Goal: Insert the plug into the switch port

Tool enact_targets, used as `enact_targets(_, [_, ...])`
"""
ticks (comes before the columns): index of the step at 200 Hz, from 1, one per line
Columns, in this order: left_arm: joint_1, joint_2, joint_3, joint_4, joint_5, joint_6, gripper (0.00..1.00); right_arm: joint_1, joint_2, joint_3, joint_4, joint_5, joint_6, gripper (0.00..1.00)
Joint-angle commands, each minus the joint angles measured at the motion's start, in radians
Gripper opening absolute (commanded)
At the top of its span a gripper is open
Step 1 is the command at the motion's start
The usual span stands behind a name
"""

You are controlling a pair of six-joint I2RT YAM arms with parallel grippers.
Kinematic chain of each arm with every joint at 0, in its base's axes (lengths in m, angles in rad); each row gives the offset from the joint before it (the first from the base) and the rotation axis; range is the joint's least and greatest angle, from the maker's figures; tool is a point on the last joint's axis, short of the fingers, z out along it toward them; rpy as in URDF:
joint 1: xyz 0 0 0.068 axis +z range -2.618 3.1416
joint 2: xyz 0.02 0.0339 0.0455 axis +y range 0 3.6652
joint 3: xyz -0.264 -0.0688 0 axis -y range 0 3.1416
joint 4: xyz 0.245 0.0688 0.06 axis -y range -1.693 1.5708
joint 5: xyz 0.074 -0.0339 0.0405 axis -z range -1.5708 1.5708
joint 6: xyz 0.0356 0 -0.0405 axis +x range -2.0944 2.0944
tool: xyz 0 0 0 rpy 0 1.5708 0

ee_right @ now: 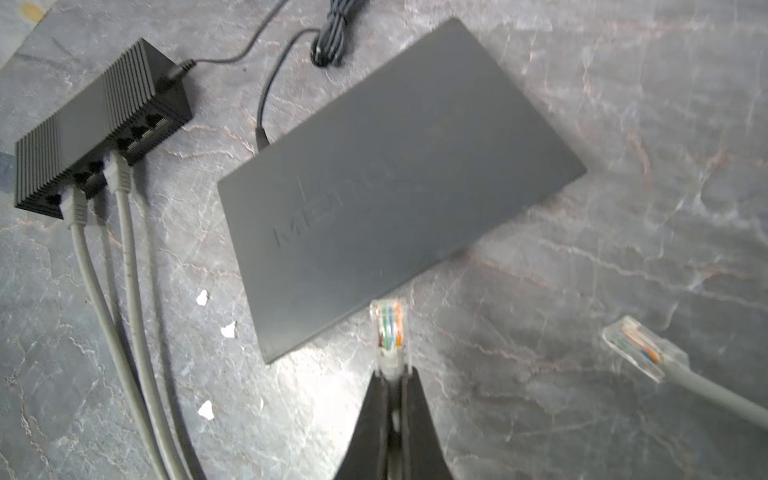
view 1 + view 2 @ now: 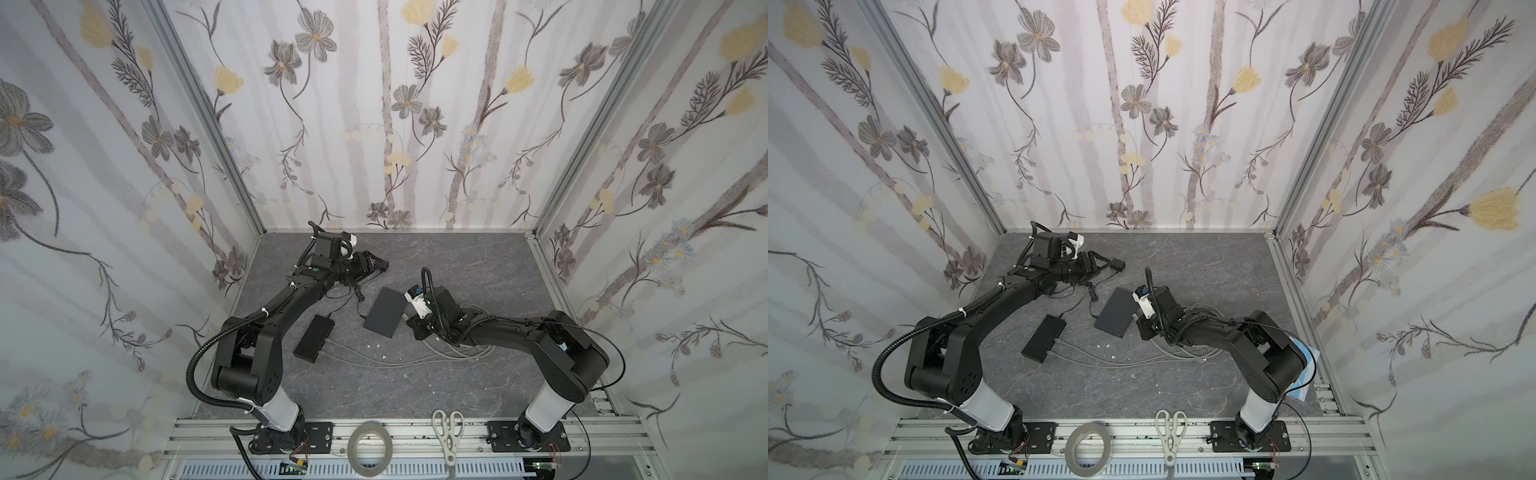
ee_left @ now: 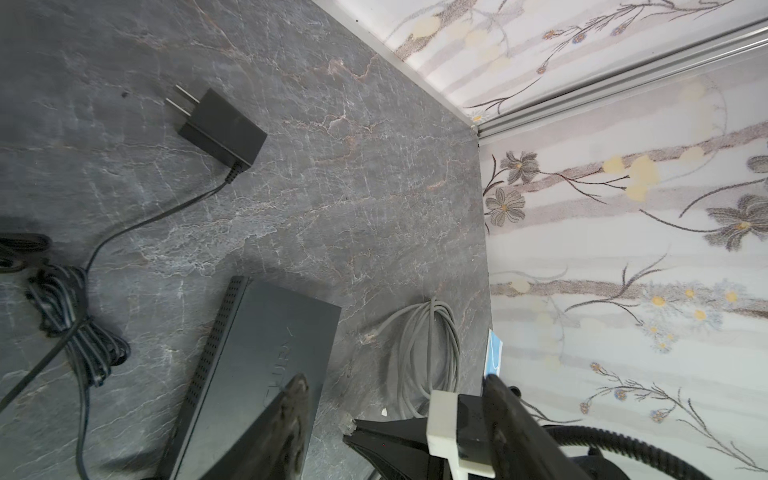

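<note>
Plug (image 1: 388, 332), clear with coloured wires inside, is pinched by its rear end between the right jaws. They are closed tight on it, and its contact end sticks straight out past their tips. That front end reaches a long edge of the grey switch (image 1: 395, 178), a flat box lying on the desk (image 1: 582, 270). Whether plug and switch touch cannot be told, and no port shows on that edge.

A loose plug (image 1: 642, 347) on a grey cable lies on the desk to one side of the held one, apart from it. On the other side of the switch sits a black ribbed box (image 1: 99, 124) with a row of ports, and grey cables (image 1: 124, 249) are seated in some of them.

The left jaws stand wide and hold nothing. Their fingers (image 3: 293, 415) are raised off the desk near the switch's far end. A black power adapter (image 3: 220, 124) lies near them, its cord running to a tied bundle (image 3: 79, 324).
</note>
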Motion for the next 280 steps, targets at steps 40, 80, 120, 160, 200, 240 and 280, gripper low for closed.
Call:
enact_targets(40, [-0.006, -0.059, -0.013, 0.084, 0.097, -0.084, 0.69, 0.022, -0.12, -0.15, 0.125, 0.057, 0.098, 0.0])
enact_targets(80, [0.002, -0.092, -0.002, 0.031, 0.061, 0.007, 0.7, 0.02, -0.109, -0.122, 0.092, 0.025, 0.056, 0.0])
enact_targets(120, [0.063, -0.059, -0.004, 0.037, 0.077, -0.001, 0.69, 0.007, -0.087, -0.097, 0.114, 0.001, 0.016, 0.0])
enact_targets(160, [0.091, -0.043, -0.004, 0.047, 0.091, -0.041, 0.69, 0.005, -0.075, -0.104, 0.115, 0.022, -0.005, 0.0])
enact_targets(200, [0.091, -0.043, 0.0, 0.063, 0.096, -0.063, 0.69, -0.004, -0.069, -0.158, 0.124, 0.056, -0.049, 0.0])
enact_targets(240, [0.091, -0.048, 0.028, -0.025, 0.047, 0.015, 0.69, -0.003, -0.129, -0.216, 0.139, 0.068, -0.032, 0.0])
enact_targets(280, [0.09, -0.05, 0.042, -0.068, 0.024, 0.054, 0.69, -0.019, -0.158, -0.236, 0.14, 0.1, -0.072, 0.0])
